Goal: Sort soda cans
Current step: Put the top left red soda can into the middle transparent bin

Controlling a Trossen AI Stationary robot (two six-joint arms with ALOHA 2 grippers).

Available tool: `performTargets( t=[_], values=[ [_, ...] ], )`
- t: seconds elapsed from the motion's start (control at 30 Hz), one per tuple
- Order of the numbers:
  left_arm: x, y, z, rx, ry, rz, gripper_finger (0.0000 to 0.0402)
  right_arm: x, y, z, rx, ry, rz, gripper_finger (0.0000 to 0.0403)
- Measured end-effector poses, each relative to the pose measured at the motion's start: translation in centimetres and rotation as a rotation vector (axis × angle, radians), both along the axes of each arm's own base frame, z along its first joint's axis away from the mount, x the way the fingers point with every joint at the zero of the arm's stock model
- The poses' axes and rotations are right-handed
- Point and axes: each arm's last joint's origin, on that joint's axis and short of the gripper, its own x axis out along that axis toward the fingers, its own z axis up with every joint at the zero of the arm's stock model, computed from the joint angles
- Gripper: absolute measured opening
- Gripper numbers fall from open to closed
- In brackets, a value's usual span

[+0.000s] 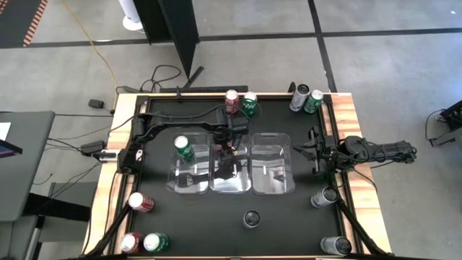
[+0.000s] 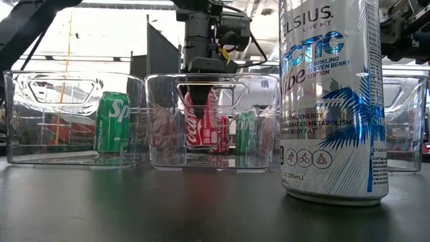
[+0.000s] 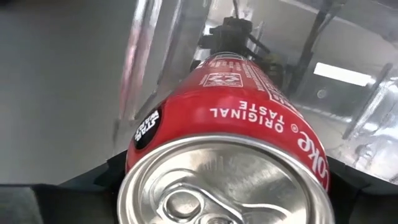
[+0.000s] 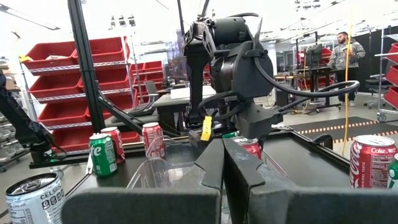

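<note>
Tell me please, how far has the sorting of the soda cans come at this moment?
Early stage. Done: one green Sprite can stands in the left clear tray. In hand: the left gripper holds a red Coca-Cola can down inside the middle tray. Left: the right tray holds no can, and about ten cans, like the silver Celsius can, wait around the table. The right gripper waits shut at the table's right side.

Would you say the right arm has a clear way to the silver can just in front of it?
Probably yes: the right gripper, shut and empty, hovers at the table's right edge, and the silver can stands in the open nearby, outside the trays.

Twelve soda cans (image 1: pixel 185 148); three clear trays (image 1: pixel 272 135)
</note>
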Motion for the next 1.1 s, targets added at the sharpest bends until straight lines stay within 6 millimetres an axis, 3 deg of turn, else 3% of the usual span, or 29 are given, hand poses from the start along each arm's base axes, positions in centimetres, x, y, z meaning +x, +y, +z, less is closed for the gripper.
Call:
performTargets(
  t=[0.3, 0.53, 1.1],
  values=[
    [0.0, 0.0, -0.4, -0.010, 0.021, 0.024, 0.0333, 0.0, 0.0, 0.0, 0.004, -0.001, 0.001, 0.0029],
    [0.6, 0.0, -2.7, -0.019, 0.094, 0.020, 0.0340, 0.0, 0.0, 0.0, 0.018, 0.003, 0.006, 0.0029],
    [0.7, 0.0, -0.9, -0.005, 0.072, 0.006, 0.0342, 0.0, 0.0, 0.0, 0.010, 0.004, 0.007, 0.0029]
  ],
)
